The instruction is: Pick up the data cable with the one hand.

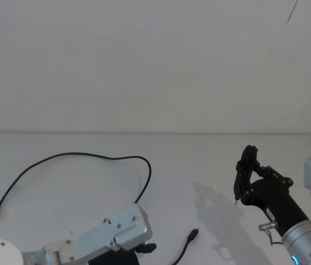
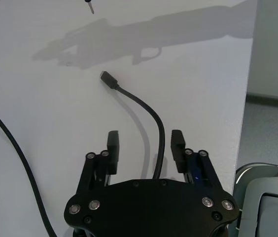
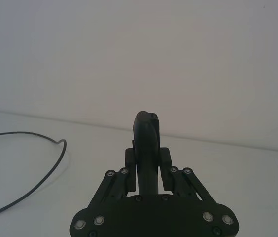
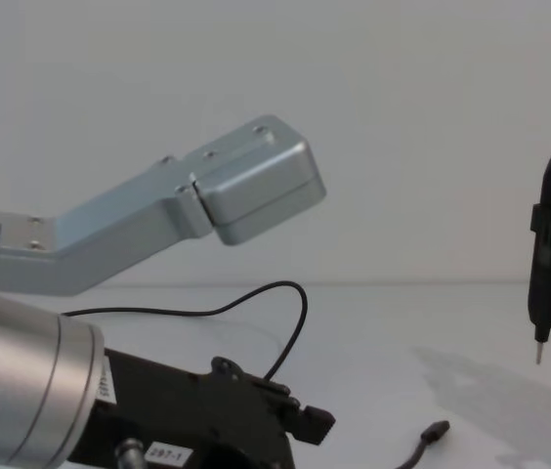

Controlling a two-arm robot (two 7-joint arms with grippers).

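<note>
The data cable (image 1: 84, 155) is a thin black line looping across the white table, with one end at the far left. Its other end, with a small black plug (image 2: 108, 79), lies just ahead of my left gripper (image 2: 145, 140). That gripper, the one hand, hovers low over the table and is open, and the cable (image 2: 160, 140) runs between its fingers (image 2: 113, 143) close to the right one. In the chest view the plug (image 4: 437, 430) lies right of the left gripper (image 4: 300, 422). My right gripper (image 3: 146, 165) is raised at the right, shut on a pen-shaped tool (image 1: 248, 165).
The tool's metal tip (image 4: 538, 356) hangs above the table to the right of the plug. The silver left arm link (image 4: 158, 220) stretches over the cable's middle. A white table (image 1: 210, 165) meets a plain wall behind; its right edge (image 2: 245, 98) is near.
</note>
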